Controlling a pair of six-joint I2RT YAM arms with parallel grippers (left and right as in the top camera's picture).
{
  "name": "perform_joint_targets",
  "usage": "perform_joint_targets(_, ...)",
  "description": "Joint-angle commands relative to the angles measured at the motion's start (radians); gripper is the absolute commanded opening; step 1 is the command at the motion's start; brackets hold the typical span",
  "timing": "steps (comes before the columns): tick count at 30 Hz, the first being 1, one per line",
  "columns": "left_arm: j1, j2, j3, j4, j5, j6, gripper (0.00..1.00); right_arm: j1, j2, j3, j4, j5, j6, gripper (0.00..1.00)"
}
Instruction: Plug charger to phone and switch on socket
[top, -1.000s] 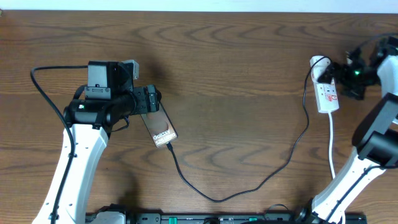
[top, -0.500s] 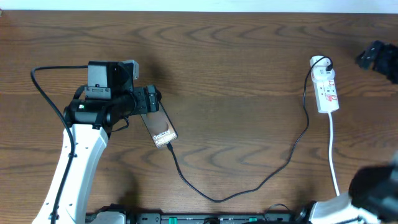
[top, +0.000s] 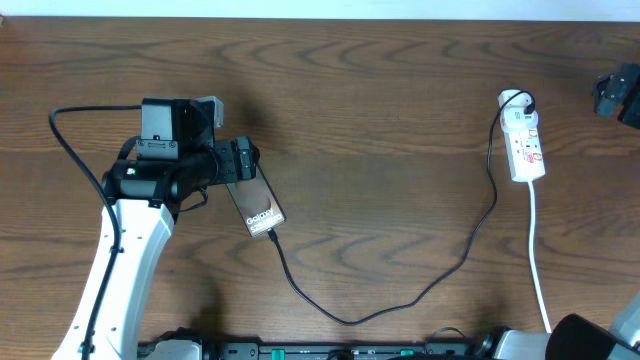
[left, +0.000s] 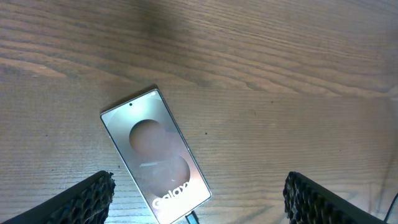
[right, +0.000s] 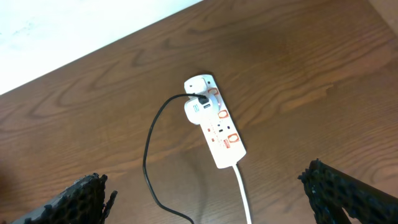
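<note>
The phone lies flat on the wooden table, "Galaxy" text up; it also shows in the left wrist view. The thin black charger cable runs from its lower end, where the plug tip sits in the phone, across to the white socket strip. My left gripper hovers over the phone's upper end, open, fingers either side of it. My right gripper is at the far right edge, open, high above the socket.
The socket's white lead runs down to the front edge. A thick black arm cable loops left of the left arm. The table's back edge meets a white wall.
My right arm has pulled away from the socket, up and to the right edge of the overhead view. The left arm, phone and cable have not moved.
</note>
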Motion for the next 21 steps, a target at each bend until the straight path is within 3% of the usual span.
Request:
perform_joint_targets(1,-0.002,-0.001,0.007,-0.004,0.005,0.017,0.87,0.008,-0.012,0.006,0.000,0.004,0.017,0.99)
perform_joint_targets(17,-0.002,-0.018,0.007,-0.020,0.005,0.018,0.87,0.008,-0.012,0.006,0.000,0.004,0.017,0.99)
perform_joint_targets(21,-0.002,-0.084,-0.013,-0.050,-0.084,0.025,0.87,0.008,-0.012,0.006,0.000,0.004,0.017,0.99)
